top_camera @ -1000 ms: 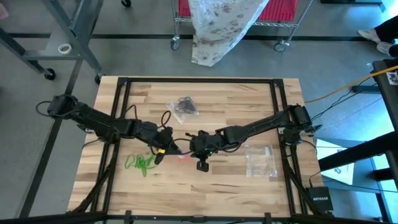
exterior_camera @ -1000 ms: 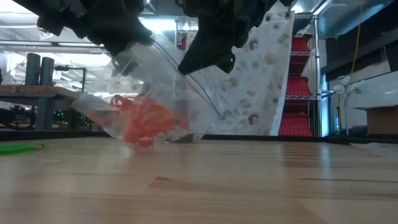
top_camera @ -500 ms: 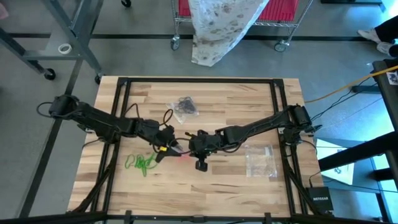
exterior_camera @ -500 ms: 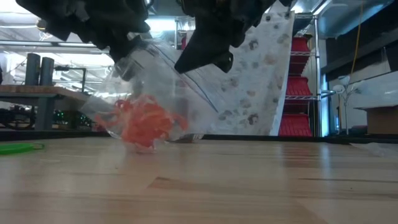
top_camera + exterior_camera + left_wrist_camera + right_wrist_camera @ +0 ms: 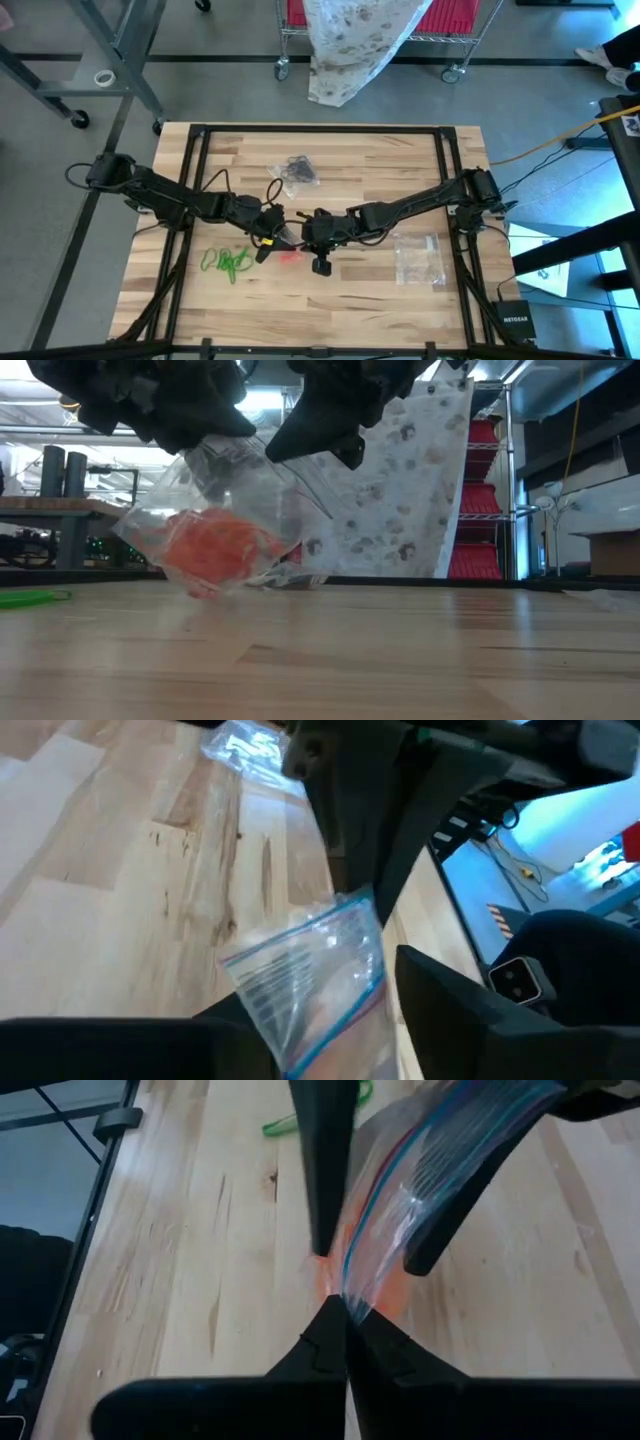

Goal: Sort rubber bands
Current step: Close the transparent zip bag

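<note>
Centrally, the orange-red rubber bands (image 5: 210, 550) sit bunched inside a clear plastic bag (image 5: 225, 510) suspended just above the table (image 5: 350, 290), directly below both grippers. The right gripper (image 5: 345, 1310) is fully closed, pinching the bag's zip edge. The left gripper (image 5: 330, 1010) straddles the bag's mouth, its fingers parted on either side of the plastic. Green rubber bands (image 5: 225, 263) lie loose on the table near the left gripper. Black rubber bands (image 5: 296, 171) rest in a second bag farther back.
</note>
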Tool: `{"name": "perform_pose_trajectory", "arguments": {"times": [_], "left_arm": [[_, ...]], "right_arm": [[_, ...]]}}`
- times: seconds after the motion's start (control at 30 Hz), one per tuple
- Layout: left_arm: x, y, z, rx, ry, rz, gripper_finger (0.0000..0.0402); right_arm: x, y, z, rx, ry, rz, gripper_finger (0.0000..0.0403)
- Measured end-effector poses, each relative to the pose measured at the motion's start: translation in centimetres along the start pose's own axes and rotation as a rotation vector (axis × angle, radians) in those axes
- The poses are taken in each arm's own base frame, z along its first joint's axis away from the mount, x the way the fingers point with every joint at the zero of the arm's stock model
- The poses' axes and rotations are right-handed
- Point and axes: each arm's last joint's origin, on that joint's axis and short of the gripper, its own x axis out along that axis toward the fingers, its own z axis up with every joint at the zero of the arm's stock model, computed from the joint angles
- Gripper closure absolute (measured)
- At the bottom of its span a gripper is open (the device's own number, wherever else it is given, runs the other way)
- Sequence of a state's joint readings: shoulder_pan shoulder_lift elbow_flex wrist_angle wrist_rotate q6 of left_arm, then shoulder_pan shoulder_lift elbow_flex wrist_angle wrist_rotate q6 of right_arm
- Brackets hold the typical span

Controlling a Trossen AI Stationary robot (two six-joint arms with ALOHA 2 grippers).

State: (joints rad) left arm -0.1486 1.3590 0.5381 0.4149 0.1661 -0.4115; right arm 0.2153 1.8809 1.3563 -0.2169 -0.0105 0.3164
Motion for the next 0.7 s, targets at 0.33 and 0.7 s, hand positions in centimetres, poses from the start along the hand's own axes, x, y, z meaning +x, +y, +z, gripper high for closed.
{"name": "perform_pose_trajectory", "arguments": {"times": [0.33, 0.7], "left_arm": [[0.1, 0.2, -0.1, 0.054, 0.0, 0.023, 0.0394], [-1.4, -0.6, 1.4, 0.131, -0.092, -0.001, 0.0394]], "right_arm": [[0.0, 0.0, 0.0, 0.125, -0.003, 0.001, 0.04], [-0.5, 0.1, -0.6, 0.183, 0.103, 0.066, 0.027]]}}
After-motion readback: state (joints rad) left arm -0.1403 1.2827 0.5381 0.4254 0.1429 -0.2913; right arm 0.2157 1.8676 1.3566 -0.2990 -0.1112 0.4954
